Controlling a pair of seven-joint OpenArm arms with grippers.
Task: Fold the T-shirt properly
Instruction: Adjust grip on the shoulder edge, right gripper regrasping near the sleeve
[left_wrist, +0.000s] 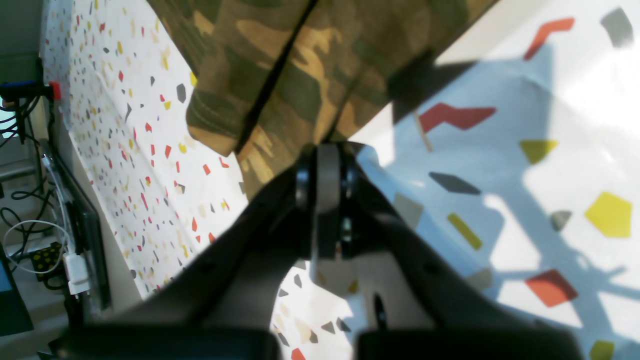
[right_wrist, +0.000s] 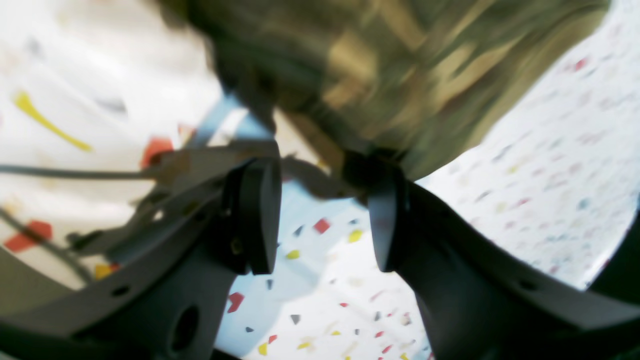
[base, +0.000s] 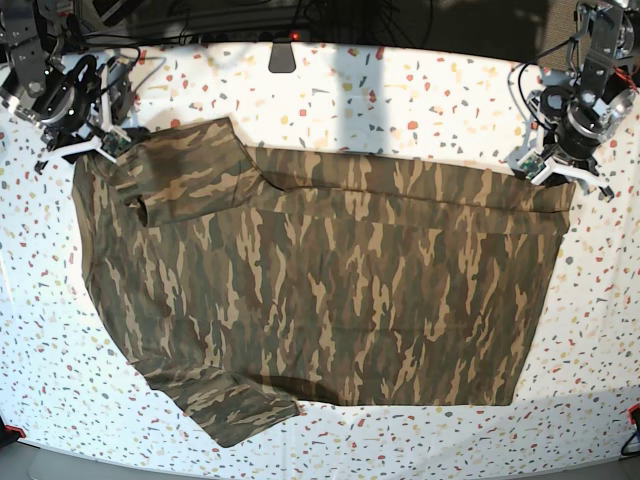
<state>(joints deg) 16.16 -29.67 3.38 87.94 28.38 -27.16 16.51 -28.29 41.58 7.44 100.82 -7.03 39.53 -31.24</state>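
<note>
The camouflage T-shirt (base: 330, 280) lies spread wide across the speckled table (base: 400, 90), one sleeve at the front left and a folded flap at the back left. My left gripper (base: 545, 165) is at the shirt's back right corner. In the left wrist view its fingers (left_wrist: 327, 150) are pressed together on the cloth's corner (left_wrist: 280, 75), which hangs slightly off the table. My right gripper (base: 110, 145) is at the shirt's back left corner. The right wrist view is blurred and shows it (right_wrist: 320, 170) open, with the cloth (right_wrist: 400, 65) just beyond its fingertips and nothing between them.
A black clip-like object (base: 283, 55) sits at the table's back edge. Cables and a white charger (left_wrist: 75, 270) hang beside the table's edge in the left wrist view. Both arm bases crowd the table's back corners.
</note>
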